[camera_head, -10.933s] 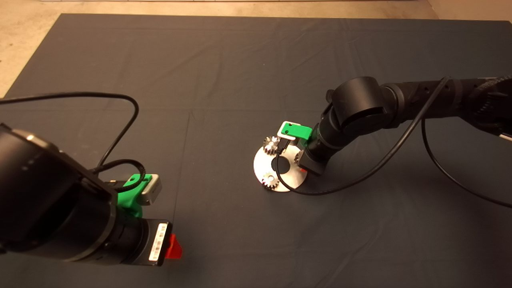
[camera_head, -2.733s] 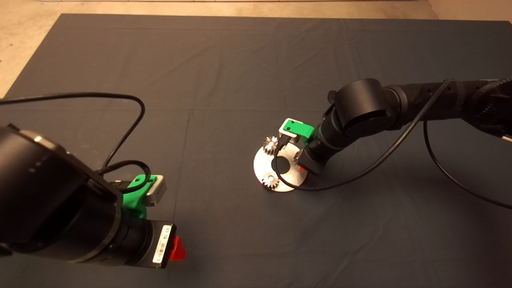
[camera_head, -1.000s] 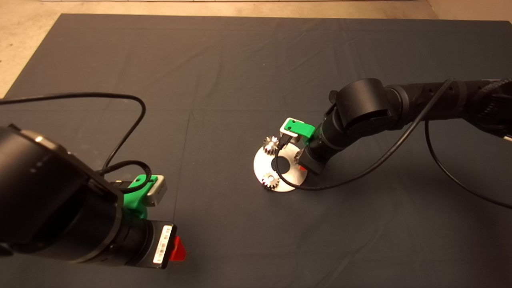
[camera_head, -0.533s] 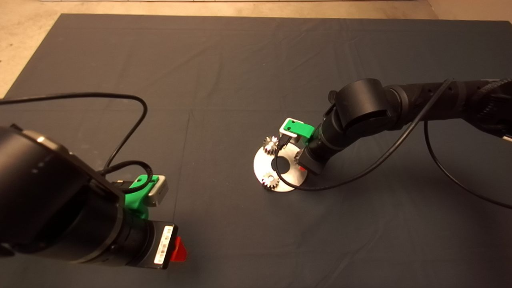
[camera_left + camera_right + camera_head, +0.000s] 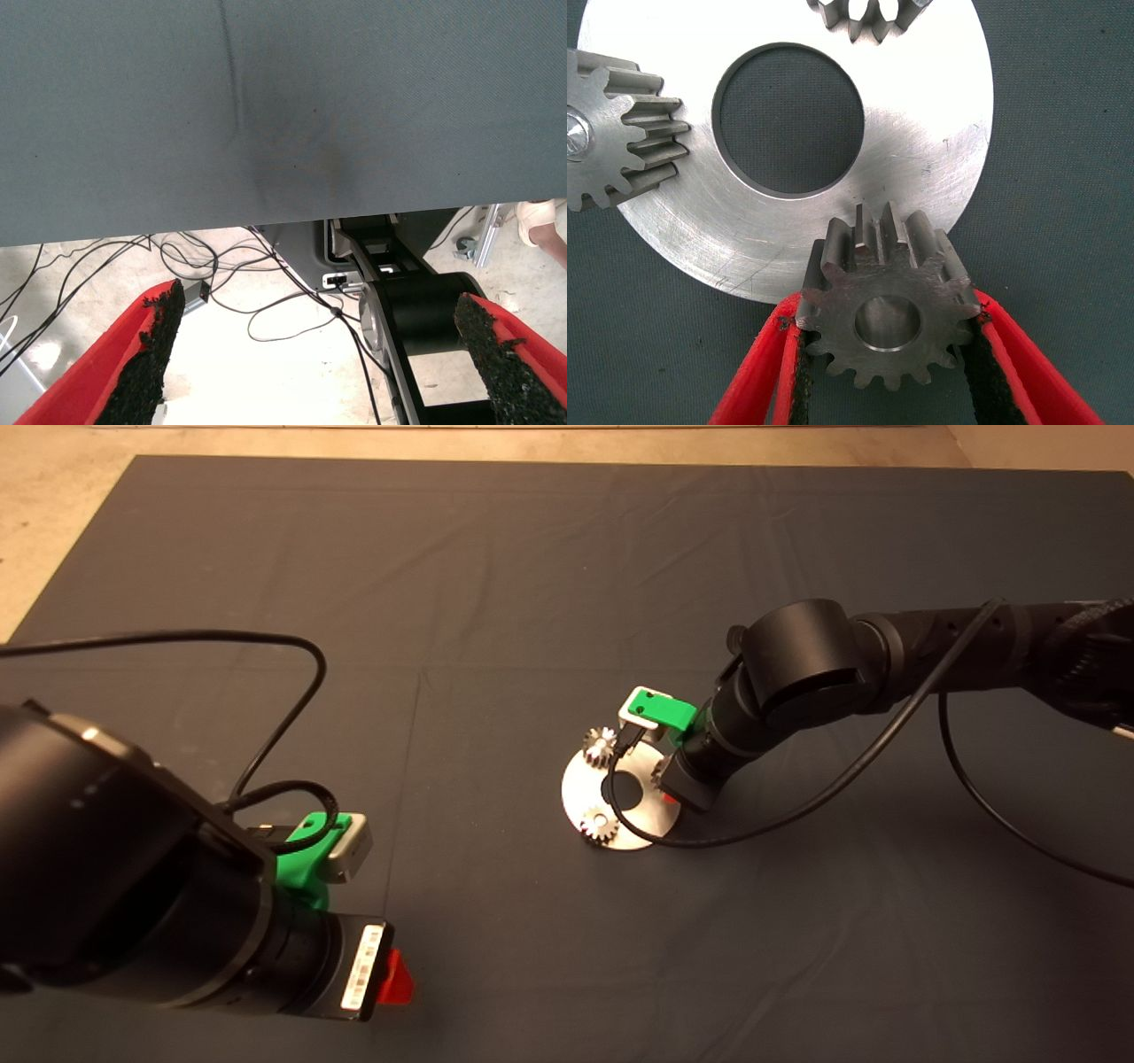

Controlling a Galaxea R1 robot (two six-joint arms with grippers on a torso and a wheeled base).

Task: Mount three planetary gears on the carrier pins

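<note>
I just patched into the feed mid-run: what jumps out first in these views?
The right gripper is at the right edge of the shiny carrier disc, its red fingers clamped on the third planetary gear, centre hole in plain view. Two more gears sit on the disc, one at its far-left rim and one at its near-left rim. The left gripper waits, open, at the mat's lower left.
</note>
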